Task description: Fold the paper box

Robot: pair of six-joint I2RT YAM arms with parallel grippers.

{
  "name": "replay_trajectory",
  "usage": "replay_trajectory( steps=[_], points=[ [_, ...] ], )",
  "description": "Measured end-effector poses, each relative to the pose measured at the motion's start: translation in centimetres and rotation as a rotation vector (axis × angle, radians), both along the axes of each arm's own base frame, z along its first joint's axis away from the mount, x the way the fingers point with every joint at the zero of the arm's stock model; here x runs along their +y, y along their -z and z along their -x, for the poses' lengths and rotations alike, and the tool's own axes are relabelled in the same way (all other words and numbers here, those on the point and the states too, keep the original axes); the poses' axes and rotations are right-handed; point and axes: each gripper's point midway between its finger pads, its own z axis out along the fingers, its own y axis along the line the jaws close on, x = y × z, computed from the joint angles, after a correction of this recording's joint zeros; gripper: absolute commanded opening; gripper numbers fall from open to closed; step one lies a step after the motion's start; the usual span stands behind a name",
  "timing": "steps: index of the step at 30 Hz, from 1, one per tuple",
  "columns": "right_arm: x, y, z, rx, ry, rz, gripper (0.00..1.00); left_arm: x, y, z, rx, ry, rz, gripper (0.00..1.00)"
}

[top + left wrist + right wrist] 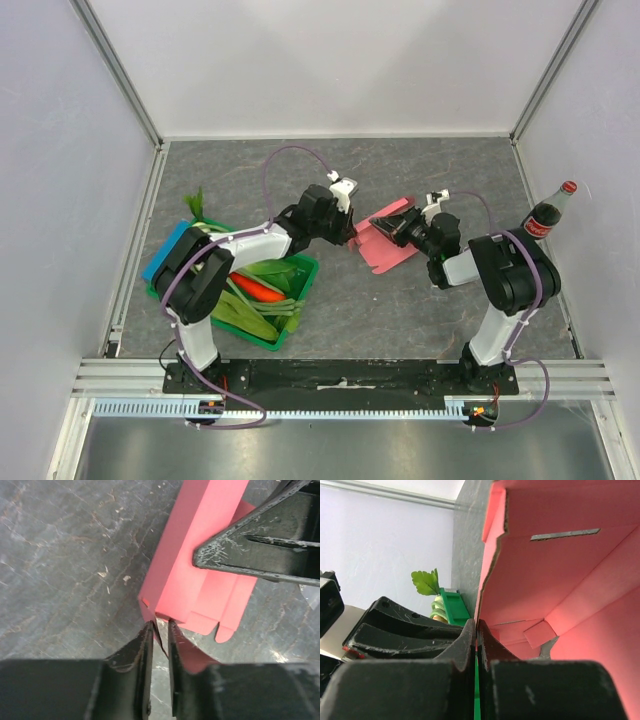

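Gripping the thin pink paper box [383,250], right fingers [420,640] are clamped; left fingers [130,665] slightly apart.

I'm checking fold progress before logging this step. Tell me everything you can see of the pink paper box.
The paper box is thin pink card, partly folded: walls stand up, tabbed flaps lie flat, and a narrow slot is cut in one panel. It sits on the dark grey table between the arms. The right gripper is shut on a raised wall's edge. The left gripper, its fingers barely apart, straddles a corner flap; its grip is unclear.
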Motion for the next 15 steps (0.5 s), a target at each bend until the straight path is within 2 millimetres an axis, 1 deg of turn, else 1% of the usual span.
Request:
replay_trajectory(
  steps=[3,5,7,8,10,11,12,13,15],
  points=[
    [0.0,0.3,0.1,-0.008,-0.012,-0.035,0.0,0.0,-0.2,0.8,0.019,0.002,0.011,0.41],
    [-0.2,0.5,0.0,-0.004,-0.013,-0.066,0.0,0.5,-0.8,1.6,0.02,-0.005,0.029,0.42],
    [-0.5,0.8,-0.1,0.01,-0.008,-0.093,0.0,1.6,-1.6,2.3,0.014,-0.022,0.052,0.4],
    [-0.8,1.0,-0.1,0.023,-0.006,-0.11,0.0,2.1,-2.0,2.4,0.004,-0.039,0.066,0.39],
    [-1.2,1.2,-0.3,0.037,0.005,-0.126,0.0,3.6,-2.9,2.0,-0.022,-0.088,0.089,0.36],
    [-1.3,1.2,-0.3,0.043,0.008,-0.133,0.0,4.3,-3.1,1.6,-0.033,-0.113,0.094,0.32],
    [-1.4,1.2,-0.4,0.048,0.011,-0.142,0.0,4.8,-3.2,1.0,-0.043,-0.136,0.095,0.32],
    [-1.4,1.3,-0.4,0.052,0.012,-0.147,0.0,5.2,-3.2,0.5,-0.052,-0.16,0.092,0.31],
    [-1.4,1.3,-0.4,0.061,0.011,-0.159,0.0,5.8,-2.5,-0.5,-0.053,-0.197,0.071,0.29]
  ],
)
